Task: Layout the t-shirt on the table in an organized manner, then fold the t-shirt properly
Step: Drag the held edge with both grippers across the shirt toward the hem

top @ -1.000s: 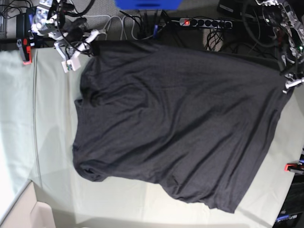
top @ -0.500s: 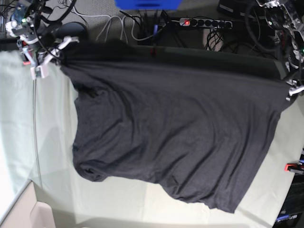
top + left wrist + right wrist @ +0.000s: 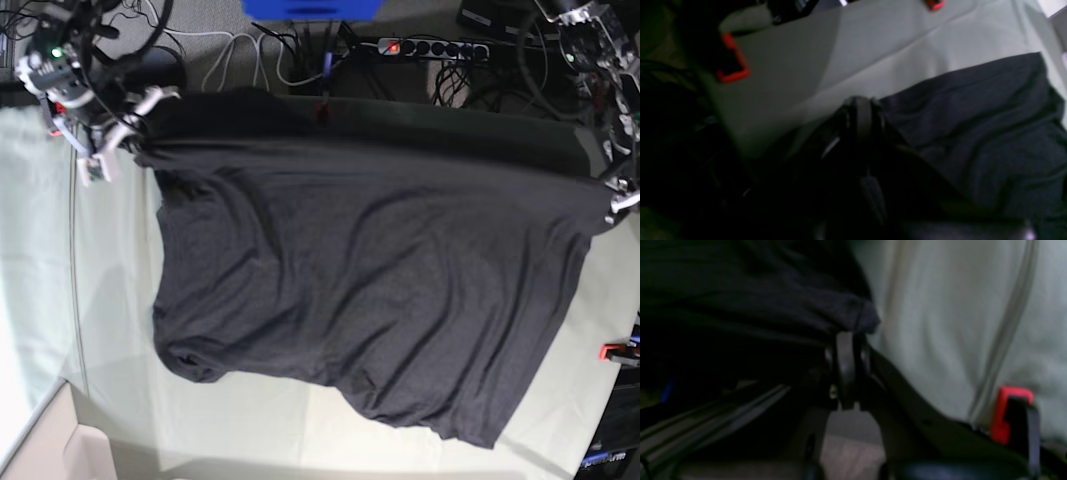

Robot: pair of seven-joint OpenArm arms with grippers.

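T-shirt (image 3: 370,290) is lying spread across the worktop (image 3: 110,300), stretched between both arms. Right end effector (image 3: 848,340) is pinching one far corner; left end effector (image 3: 860,110) is clamping the opposite far corner, both fully closed on fabric.

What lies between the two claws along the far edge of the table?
In the base view, the t-shirt's top edge spans from the right claw to the left claw; both are shut on it.
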